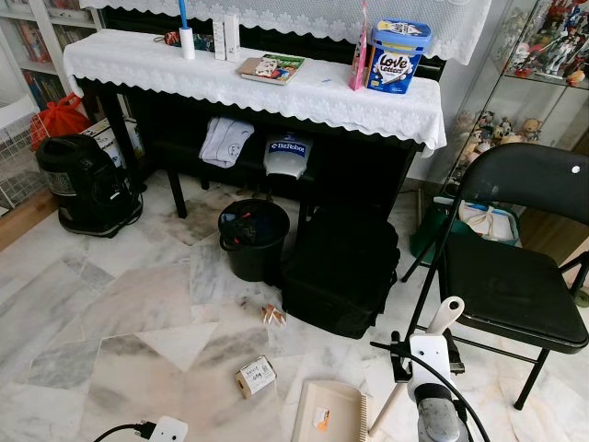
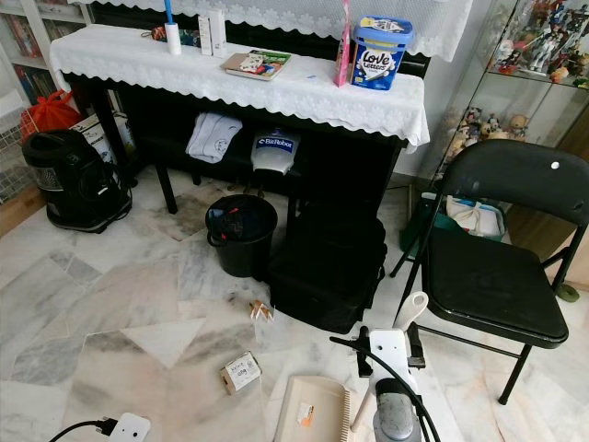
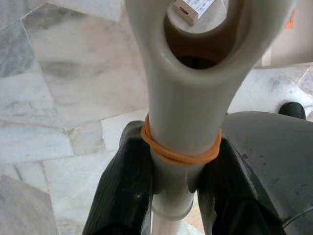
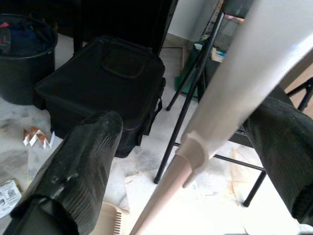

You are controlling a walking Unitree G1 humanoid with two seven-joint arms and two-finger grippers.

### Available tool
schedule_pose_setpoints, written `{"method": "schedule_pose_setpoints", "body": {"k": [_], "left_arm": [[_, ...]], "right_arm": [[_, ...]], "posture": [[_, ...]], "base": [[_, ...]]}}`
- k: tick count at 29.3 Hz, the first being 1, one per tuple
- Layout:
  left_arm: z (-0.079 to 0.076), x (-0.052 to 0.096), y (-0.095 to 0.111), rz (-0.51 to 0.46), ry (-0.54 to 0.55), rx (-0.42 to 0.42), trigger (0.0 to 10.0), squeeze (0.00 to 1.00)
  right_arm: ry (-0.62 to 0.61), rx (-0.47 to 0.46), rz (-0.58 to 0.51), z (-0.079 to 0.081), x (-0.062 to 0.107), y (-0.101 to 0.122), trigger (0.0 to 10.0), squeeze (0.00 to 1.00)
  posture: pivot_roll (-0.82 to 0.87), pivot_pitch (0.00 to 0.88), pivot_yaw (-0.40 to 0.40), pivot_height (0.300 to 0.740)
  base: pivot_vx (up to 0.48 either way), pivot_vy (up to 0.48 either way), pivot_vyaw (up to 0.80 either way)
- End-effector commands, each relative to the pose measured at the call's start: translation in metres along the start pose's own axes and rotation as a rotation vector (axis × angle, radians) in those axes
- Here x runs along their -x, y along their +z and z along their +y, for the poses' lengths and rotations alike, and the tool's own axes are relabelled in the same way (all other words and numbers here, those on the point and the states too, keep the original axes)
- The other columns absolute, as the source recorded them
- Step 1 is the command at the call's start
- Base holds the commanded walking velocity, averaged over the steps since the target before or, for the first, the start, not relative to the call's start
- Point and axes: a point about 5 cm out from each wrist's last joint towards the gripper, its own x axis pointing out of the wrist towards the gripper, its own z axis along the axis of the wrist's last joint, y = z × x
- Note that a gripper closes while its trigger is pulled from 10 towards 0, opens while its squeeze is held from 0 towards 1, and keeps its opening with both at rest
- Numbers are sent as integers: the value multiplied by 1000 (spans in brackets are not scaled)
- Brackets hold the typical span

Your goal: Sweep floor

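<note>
The cream plastic dustpan lies flat to catch the small cardboard box, only the left jaws squeezing a white handle.

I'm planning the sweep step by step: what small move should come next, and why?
Probably close the right jaws on the handle between them. The box lies on the floor just off the pan's left edge, with a crumpled wrapper farther on. The left gripper is clamped on a looped handle.
</note>
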Motion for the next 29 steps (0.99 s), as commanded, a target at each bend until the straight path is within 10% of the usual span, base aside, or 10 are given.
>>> {"method": "schedule_pose_setpoints", "body": {"k": [1, 29], "left_arm": [[-24, 1, -6, 21, -83, 38, 10000, 0], [-21, 1, -8, 21, -76, 30, 10000, 0]], "right_arm": [[-24, 16, -8, -5, -2, 2, 10000, 0], [-68, -146, 37, -13, -10, 4, 10000, 0]], "posture": [[-12, 0, -129, 740], [-16, 0, -117, 740]], "base": [[0, 0, 0], [0, 0, 0]]}}
